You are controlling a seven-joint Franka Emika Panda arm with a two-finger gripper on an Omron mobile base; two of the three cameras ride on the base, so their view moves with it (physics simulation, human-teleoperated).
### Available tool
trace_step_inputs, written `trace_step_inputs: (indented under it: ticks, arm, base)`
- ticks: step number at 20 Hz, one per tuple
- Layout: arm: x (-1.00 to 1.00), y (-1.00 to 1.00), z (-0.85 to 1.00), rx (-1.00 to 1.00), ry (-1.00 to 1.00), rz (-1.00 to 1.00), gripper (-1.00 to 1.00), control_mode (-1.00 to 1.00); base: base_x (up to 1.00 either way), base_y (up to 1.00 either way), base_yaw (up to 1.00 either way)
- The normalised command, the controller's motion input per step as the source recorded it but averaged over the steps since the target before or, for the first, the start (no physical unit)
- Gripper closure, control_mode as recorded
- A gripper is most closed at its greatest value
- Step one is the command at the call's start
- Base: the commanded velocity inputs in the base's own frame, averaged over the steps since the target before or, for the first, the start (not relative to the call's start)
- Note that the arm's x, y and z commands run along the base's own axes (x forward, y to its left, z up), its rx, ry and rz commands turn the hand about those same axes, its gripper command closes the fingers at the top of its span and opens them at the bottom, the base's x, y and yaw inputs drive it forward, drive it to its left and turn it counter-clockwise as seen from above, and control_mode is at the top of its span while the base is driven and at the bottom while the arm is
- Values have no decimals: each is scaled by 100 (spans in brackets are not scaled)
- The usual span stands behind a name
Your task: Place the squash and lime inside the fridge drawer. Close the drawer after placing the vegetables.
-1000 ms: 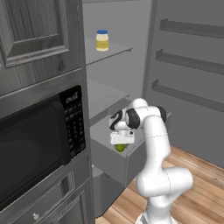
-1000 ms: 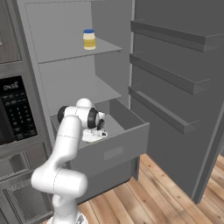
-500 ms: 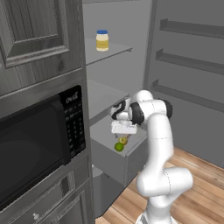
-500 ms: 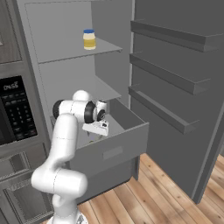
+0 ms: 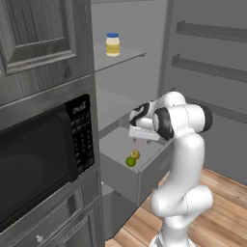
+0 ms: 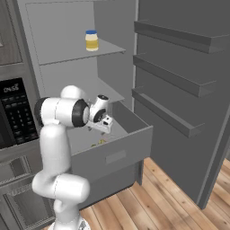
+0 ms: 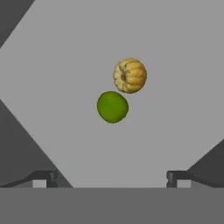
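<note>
Hovering spread and empty over the squash (image 7: 130, 75) and lime (image 7: 112, 106), the gripper (image 7: 113, 177) should push the stiff, free-sliding fridge drawer (image 6: 114, 157) by its flat front.

Two base cams sit behind the arm, L and R, facing fwd/down at the open fridge drawer (image 5: 126, 170) (both share it). Hand cam looks straight down into it, close, squash (image 7: 129, 75) and lime (image 7: 112, 106) at frame centre.

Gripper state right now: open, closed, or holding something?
Gripper: open, holding nothing; fingers spread wide above the light-grey pull-out fridge drawer, where the small mottled yellow squash and bright green lime lie.
</note>
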Motion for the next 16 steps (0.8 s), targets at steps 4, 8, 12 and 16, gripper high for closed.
trace_step_inputs:
  ticks: [4,8,12,16]
  arm:
    - [-75,-37,100,0,-28,-23,-100,-100]
    - [-84,-52,99,1,-20,-26,-100,-100]
    - [-94,-66,86,7,-15,-28,-100,-100]
    - [-95,-75,44,16,-7,-30,-100,-100]
  base:
    - [0,0,0]
    - [0,0,0]
    - [0,0,0]
    - [0,0,0]
